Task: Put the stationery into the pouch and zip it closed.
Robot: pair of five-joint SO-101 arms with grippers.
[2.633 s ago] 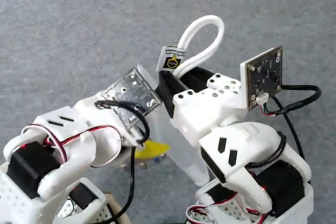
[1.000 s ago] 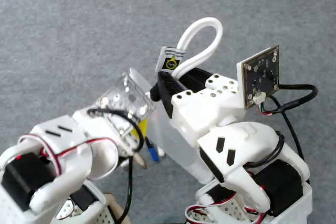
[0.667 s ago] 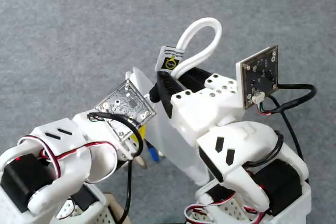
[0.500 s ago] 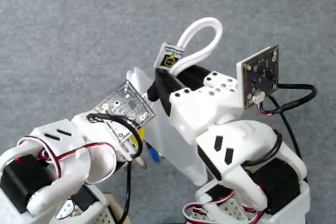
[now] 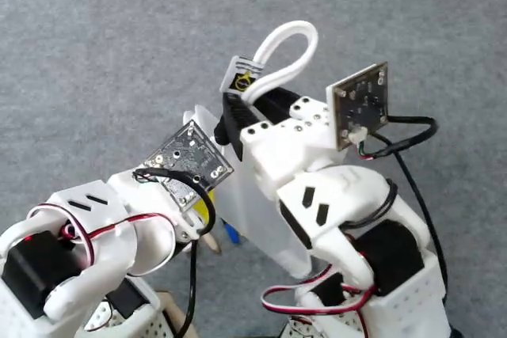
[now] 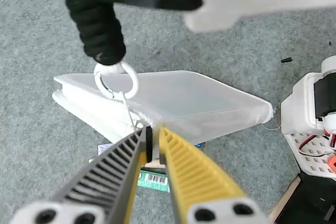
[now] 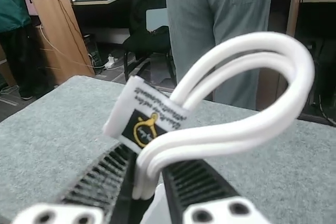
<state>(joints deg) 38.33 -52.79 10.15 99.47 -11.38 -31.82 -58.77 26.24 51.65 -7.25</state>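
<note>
Right gripper clamps the white loop strap of the translucent plastic pouch; left gripper pinches its zipper pull.

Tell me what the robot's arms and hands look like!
The left arm and right arm are white plastic with black motors and red, black and white cables. The left hand has one yellow and one grey ridged finger; the right hand has dark ridged fingers.

High camera overhead, facing down; wrist cameras close; pouch shared.
</note>
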